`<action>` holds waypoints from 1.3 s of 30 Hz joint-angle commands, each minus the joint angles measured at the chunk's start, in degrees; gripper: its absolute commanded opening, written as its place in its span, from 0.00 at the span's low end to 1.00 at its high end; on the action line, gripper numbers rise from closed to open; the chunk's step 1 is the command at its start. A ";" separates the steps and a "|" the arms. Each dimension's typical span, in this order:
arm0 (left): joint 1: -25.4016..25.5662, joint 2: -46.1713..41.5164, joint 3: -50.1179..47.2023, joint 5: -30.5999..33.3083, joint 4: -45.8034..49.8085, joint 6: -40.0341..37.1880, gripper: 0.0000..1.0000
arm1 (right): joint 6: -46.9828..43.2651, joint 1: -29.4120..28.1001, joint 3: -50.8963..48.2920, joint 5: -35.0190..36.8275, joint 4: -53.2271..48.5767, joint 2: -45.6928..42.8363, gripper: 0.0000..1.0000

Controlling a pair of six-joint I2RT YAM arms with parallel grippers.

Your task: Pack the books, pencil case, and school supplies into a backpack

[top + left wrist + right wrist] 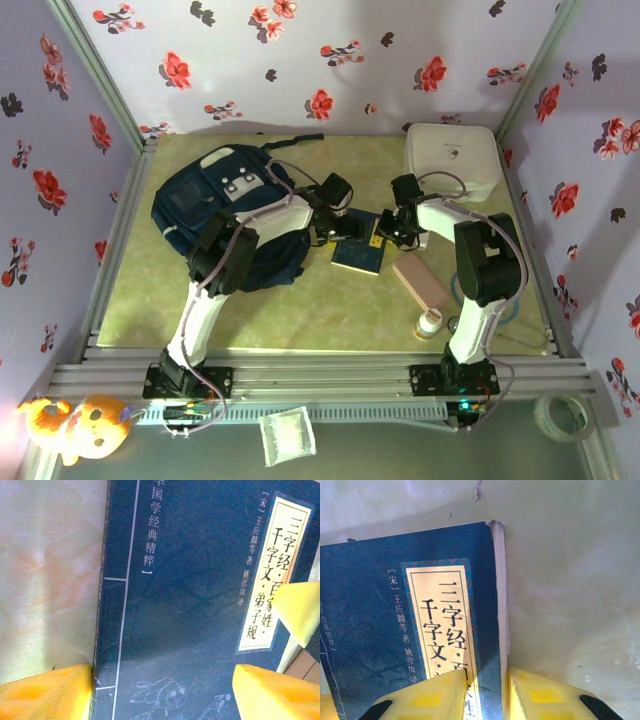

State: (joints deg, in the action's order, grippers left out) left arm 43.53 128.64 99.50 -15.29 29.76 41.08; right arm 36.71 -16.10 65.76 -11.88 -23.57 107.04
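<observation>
A dark-blue book [358,255] with a yellow title label lies on the mat just right of the navy backpack [230,215]. My left gripper [162,680] hangs over this book [200,605], open wide. One of its fingers sits at the spine edge and the other over the cover near the far edge. My right gripper [487,677] stands at the book's [380,605] page edge with its jaws close together. One finger lies on the label and the other against the pages. The pinkish-tan pencil case [422,283] lies further right.
A white rounded box [452,155] stands at the back right. A small white bottle [429,322] sits near the right arm's base. The backpack covers the mat's left half. Bare mat [340,310] lies in front of the book.
</observation>
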 commanded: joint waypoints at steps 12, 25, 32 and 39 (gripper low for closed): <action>0.45 -10.04 -7.17 -13.69 -14.51 8.28 0.64 | 2.85 -0.53 -2.21 -1.73 0.48 1.19 0.27; 0.48 -6.69 -10.50 -13.11 -19.65 13.33 0.47 | 4.28 -1.01 -3.18 -1.87 1.66 0.94 0.27; 0.34 -6.96 -9.50 -9.92 -15.83 10.83 0.36 | 4.43 -1.05 -3.45 -0.99 1.77 0.44 0.28; 0.07 -9.26 -10.37 -8.57 -15.62 7.99 0.03 | 3.90 -1.00 -2.24 1.58 0.15 -2.26 0.37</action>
State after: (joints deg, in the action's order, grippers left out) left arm 42.96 121.40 89.49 -24.18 15.11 51.70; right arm 40.56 -16.01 64.27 -11.22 -20.01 106.21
